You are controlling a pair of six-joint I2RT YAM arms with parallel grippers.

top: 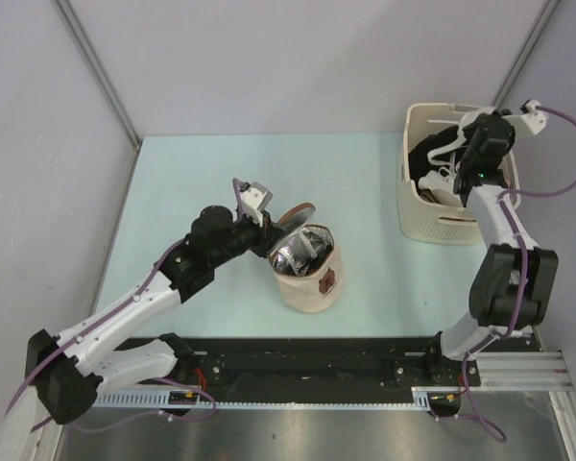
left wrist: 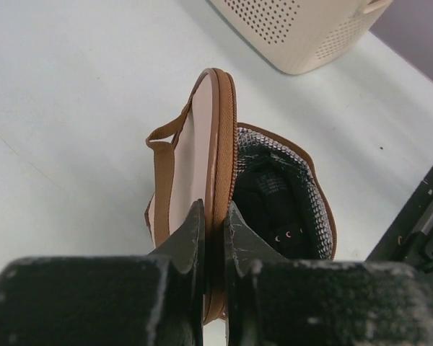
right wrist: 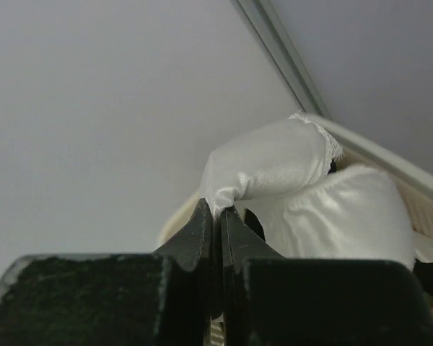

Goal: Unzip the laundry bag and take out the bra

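The cream-beige laundry bag (top: pixel 312 279) stands unzipped in the middle of the table, with its round brown-trimmed lid (top: pixel 294 213) raised on edge. My left gripper (top: pixel 269 225) is shut on the lid's rim (left wrist: pixel 215 144); its own view shows the gripper (left wrist: pixel 215 220) pinching that edge. Dark mesh fabric (left wrist: pixel 278 198) lies inside the bag. My right gripper (top: pixel 458 154) is over the basket, shut on a fold of a white satin bra (right wrist: pixel 274 162). In the top view the bra (top: pixel 438 181) hangs inside the basket.
The rigid cream plastic basket (top: pixel 418 219) stands at the back right and also holds a black garment (top: pixel 432 146). Its perforated wall shows in the left wrist view (left wrist: pixel 296 29). A black rail (top: pixel 307 370) runs along the near table edge.
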